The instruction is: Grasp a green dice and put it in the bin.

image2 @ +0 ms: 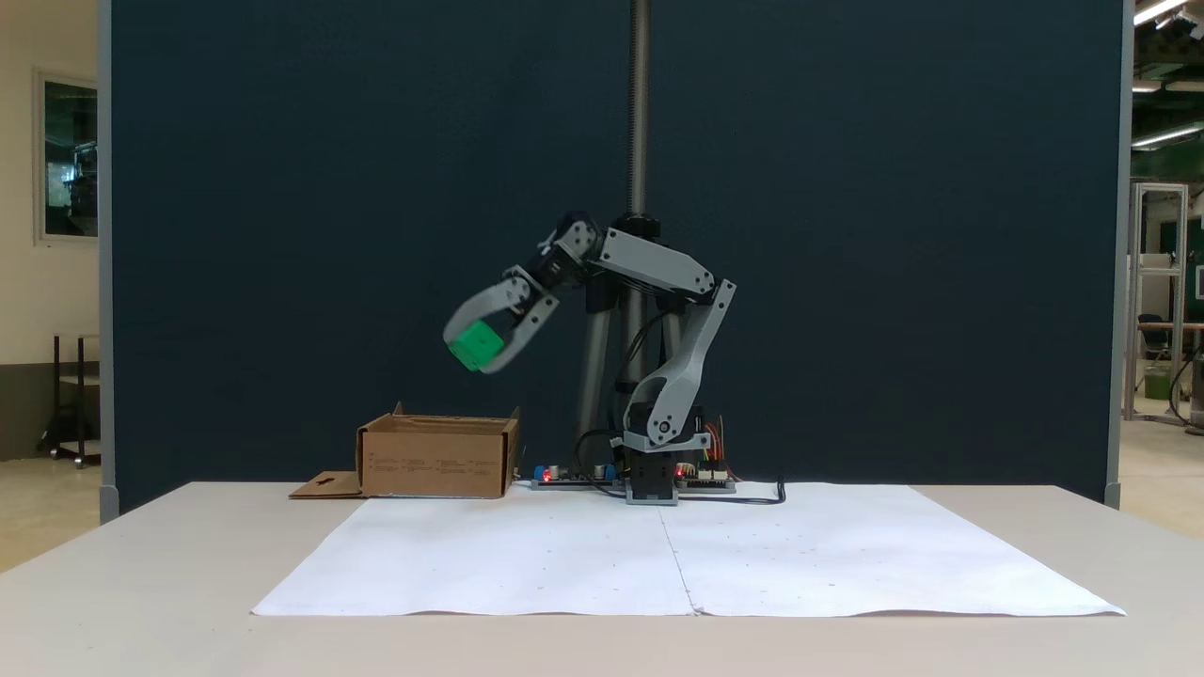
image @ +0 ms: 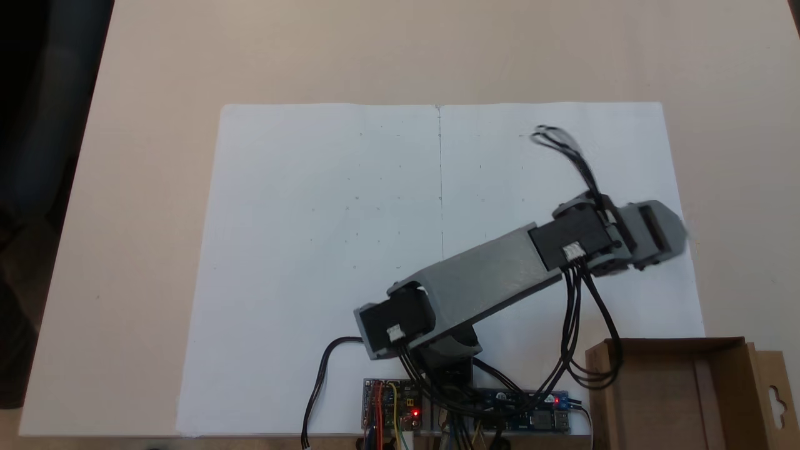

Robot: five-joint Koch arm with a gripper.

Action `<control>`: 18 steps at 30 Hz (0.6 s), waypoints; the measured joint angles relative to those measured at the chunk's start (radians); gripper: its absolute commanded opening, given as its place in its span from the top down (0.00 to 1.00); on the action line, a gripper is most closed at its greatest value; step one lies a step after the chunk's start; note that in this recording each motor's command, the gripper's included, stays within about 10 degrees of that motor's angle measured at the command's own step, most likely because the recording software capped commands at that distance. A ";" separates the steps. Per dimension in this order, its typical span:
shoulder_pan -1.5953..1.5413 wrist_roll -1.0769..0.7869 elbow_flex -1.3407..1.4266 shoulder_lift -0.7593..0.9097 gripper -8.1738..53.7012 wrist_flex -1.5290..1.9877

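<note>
The bin (image2: pixel 437 458) stands on the table (image2: pixel 169 564) beside the arm's base, its brown cardboard walls upright and its flap (image2: pixel 324 486) lying flat on the tabletop at its outer side; seen from above in a fixed view, the bin (image: pixel 675 400) sits at the lower right corner, its flap showing a hang-hole cutout, and the part of its floor in frame is bare cardboard; dark cables (image: pixel 594 325) from the arm hang just over its near corner.

The green dice (image2: pixel 476 345) is up in the air, clamped between the two grey jaws of the gripper (image2: pixel 482 357); it hangs short of the bin and well apart from it; the arm (image2: pixel 658 273) bends over from its base toward that side.

The front-facing fixed view gives the dice, the jaws and the height above the table; the top-down fixed view gives the arm (image: pixel 481 275) as a grey bar reaching to the right over the white paper (image: pixel 312 250), its wrist end blurred, with the dice hidden beneath it; circuit boards (image: pixel 469 412) with red lights sit at the paper's lower edge.
</note>
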 measured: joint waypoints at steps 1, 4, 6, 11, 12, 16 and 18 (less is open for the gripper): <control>0.018 0.000 -0.011 0.003 0.64 -0.009; 0.091 0.000 -0.041 -0.025 0.64 -0.044; 0.138 -0.012 -0.041 -0.041 0.64 -0.066; 0.288 -0.043 -0.041 -0.140 0.64 -0.086; 0.324 -0.044 -0.041 -0.164 0.64 -0.086; 0.405 -0.074 -0.046 -0.255 0.64 -0.086; 0.445 -0.097 -0.046 -0.319 0.64 -0.086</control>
